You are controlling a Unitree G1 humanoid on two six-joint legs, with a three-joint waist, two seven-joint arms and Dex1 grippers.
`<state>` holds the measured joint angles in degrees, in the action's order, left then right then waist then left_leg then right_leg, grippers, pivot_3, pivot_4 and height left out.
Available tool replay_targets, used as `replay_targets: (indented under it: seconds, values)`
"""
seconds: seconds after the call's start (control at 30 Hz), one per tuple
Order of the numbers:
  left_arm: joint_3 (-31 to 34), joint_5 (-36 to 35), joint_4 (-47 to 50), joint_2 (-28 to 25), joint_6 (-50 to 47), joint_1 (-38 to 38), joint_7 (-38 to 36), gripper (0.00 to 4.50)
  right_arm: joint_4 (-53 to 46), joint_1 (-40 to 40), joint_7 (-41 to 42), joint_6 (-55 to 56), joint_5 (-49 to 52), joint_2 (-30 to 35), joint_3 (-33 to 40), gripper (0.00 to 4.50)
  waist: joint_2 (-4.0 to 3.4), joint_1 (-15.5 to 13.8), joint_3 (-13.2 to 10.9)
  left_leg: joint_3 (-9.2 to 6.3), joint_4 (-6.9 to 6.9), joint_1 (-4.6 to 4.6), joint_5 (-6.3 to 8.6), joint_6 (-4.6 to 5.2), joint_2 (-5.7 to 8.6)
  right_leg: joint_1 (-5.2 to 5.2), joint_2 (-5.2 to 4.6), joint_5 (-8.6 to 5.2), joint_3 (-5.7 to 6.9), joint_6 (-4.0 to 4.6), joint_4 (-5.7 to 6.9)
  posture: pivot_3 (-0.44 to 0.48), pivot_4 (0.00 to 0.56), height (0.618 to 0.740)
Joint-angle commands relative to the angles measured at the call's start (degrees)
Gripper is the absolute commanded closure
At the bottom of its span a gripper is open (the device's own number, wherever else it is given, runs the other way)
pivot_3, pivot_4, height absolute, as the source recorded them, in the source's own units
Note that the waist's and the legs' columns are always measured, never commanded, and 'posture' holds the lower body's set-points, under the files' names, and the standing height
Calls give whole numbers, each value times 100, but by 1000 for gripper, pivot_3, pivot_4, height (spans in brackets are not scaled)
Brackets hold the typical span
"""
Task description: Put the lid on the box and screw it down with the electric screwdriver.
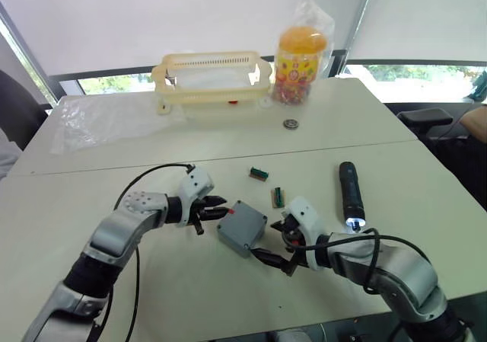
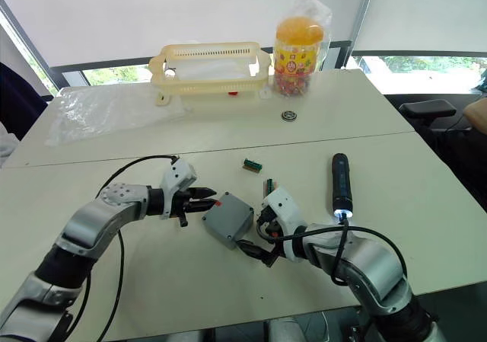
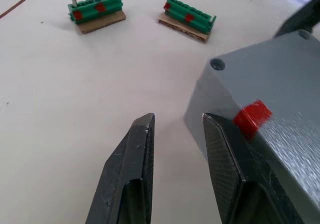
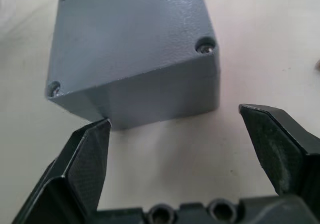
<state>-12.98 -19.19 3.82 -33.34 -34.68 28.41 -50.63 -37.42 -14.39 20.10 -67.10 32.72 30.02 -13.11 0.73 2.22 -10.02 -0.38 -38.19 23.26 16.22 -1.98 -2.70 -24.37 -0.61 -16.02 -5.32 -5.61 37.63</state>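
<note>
The grey box (image 1: 242,228) stands on the table between my two grippers, with a red mark (image 3: 252,117) on one side wall. The flat grey lid (image 4: 130,34) lies on top of it, with screw holes at its corners. At the box's left corner my left gripper (image 1: 222,207) is open by a narrow gap with nothing in it, and one finger (image 3: 225,154) rests by the wall with the red mark. My right gripper (image 1: 275,239) is wide open just short of the box's right side. The electric screwdriver (image 1: 351,193) lies on the table to the right, its tip light on.
Two small green pieces (image 1: 259,174) (image 1: 278,196) lie just beyond the box. At the back stand a yellow slotted basket (image 1: 213,75), a candy jar (image 1: 299,64) and a clear plastic bag (image 1: 99,117). A small round object (image 1: 290,123) lies mid-table. A person's arm (image 1: 475,125) shows at the right edge.
</note>
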Motion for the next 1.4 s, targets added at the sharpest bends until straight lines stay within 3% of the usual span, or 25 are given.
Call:
replay_targets:
  seconds: [0.03,0.2,0.33,0.5,0.67,1.0,1.4]
  values:
    - [-7,277,-335,-25,432,192,-106,3002,-367,69,-98,-54,-31,56,209,30,0,7,0,0,0,0,0,0,0,0,0,0,0,0,0,0,150,740]
    - [473,261,-425,-260,352,25,-1,3002,-389,187,280,65,62,688,1080,30,0,18,0,0,0,1,0,0,0,0,-1,0,0,0,1,0,150,740]
    - [1043,-208,582,-522,-415,-863,152,3002,218,164,356,598,-337,940,1275,30,2,36,1,0,0,-5,0,0,-2,0,0,0,-1,-1,13,0,150,740]
    - [1579,-745,1974,-825,-1138,-2139,230,3002,1056,-74,131,1138,-825,582,1044,30,15,37,3,2,6,-12,1,1,-5,-8,0,-2,-5,-1,32,0,150,740]
    - [1745,-1135,2759,-762,-1579,-2760,511,3002,1533,-362,34,1339,-1073,150,874,30,13,8,4,3,2,-20,0,-1,-2,-5,-1,-3,-5,2,43,0,150,740]
    - [1173,-1019,2822,-338,-1636,-2568,1125,3002,1307,-346,-137,958,-1235,-303,565,30,12,25,5,5,1,-21,0,-2,-1,-3,-1,-2,-8,2,43,0,150,740]
    - [852,-724,2271,-208,-1324,-2020,1182,3002,639,-43,-413,404,-1225,-684,434,30,11,26,7,4,2,-22,0,-2,-1,-3,0,-2,-7,2,43,0,150,740]
